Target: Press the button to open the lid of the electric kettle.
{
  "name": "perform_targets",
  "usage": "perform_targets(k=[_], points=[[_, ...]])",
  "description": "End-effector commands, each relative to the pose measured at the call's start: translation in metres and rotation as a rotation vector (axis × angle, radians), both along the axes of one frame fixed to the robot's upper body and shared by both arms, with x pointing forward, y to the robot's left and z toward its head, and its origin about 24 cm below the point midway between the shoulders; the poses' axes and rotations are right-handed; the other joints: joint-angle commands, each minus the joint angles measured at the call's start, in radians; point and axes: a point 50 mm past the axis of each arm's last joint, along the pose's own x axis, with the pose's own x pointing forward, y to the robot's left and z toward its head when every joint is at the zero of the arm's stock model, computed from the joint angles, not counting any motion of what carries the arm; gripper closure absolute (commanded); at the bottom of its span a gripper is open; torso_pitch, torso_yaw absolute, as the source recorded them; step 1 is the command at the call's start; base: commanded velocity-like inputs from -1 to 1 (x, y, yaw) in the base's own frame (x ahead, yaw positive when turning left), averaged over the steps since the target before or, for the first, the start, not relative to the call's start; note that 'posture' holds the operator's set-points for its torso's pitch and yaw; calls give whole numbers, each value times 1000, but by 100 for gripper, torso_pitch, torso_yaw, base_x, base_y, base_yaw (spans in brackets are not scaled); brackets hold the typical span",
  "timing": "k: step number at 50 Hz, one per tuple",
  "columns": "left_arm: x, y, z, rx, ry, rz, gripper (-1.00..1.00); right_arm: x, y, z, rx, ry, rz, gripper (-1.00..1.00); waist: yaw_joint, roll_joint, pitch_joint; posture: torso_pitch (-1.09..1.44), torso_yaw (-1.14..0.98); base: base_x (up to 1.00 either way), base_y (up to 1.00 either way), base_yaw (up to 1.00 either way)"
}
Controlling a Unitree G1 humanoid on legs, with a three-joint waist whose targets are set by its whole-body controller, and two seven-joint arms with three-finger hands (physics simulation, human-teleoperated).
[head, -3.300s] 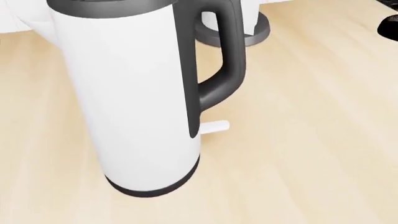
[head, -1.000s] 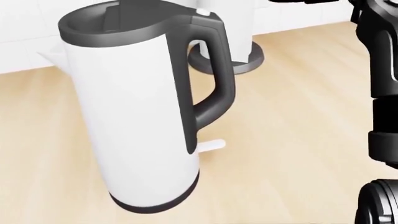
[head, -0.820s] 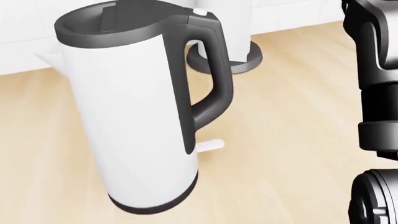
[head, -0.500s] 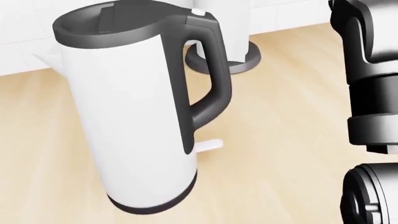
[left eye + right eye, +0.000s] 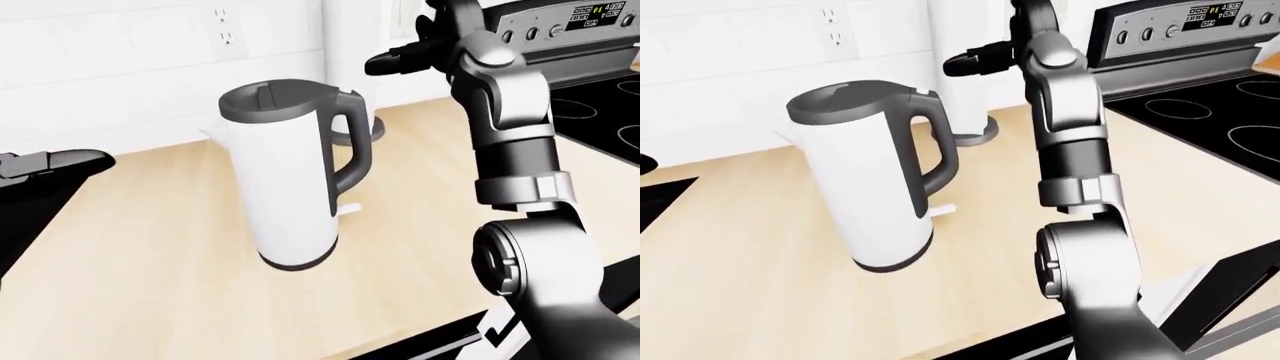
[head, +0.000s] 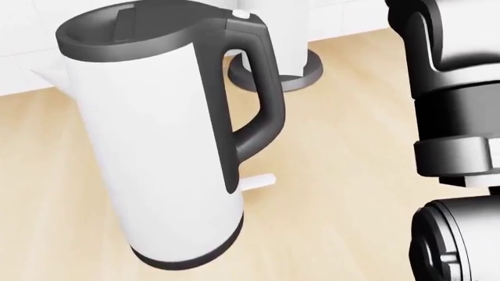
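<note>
The tall white plastic electric kettle (image 6: 148, 146) with its smooth black curved handle (image 6: 254, 93) stands upright on the pale wooden counter (image 5: 150, 262), near the middle of the left-eye view, with its dark lid (image 5: 275, 97) shut and a small white button (image 6: 241, 14) at the top of the handle (no writing shows on it). The robot's right hand (image 5: 405, 56) is up high, above and to the right of the kettle and not touching it, and I cannot tell how its dark fingers are set. In the head view the shiny grey and black right arm (image 6: 449, 117) now fills more of the right side than half a second ago.
</note>
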Motion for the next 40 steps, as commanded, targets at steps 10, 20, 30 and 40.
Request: perform_targets(k=[10,20,30,40], points=[[-6,-1,12,28,-64,10,-100,-11,14,27,19,-83,76,-100,-4,2,-13,-31,0,0,0,0],[-7,-1,11,27,-65,8,-100,-11,21,23,3,-79,97,-100,-5,4,-11,-31,0,0,0,0],[-6,-1,12,26,-67,7,-100,-11,25,23,0,-71,111,-100,-5,5,-11,-31,0,0,0,0],[-7,-1,13,26,-69,6,-100,-10,26,25,38,-36,150,-100,-6,4,-10,-31,0,0,0,0]])
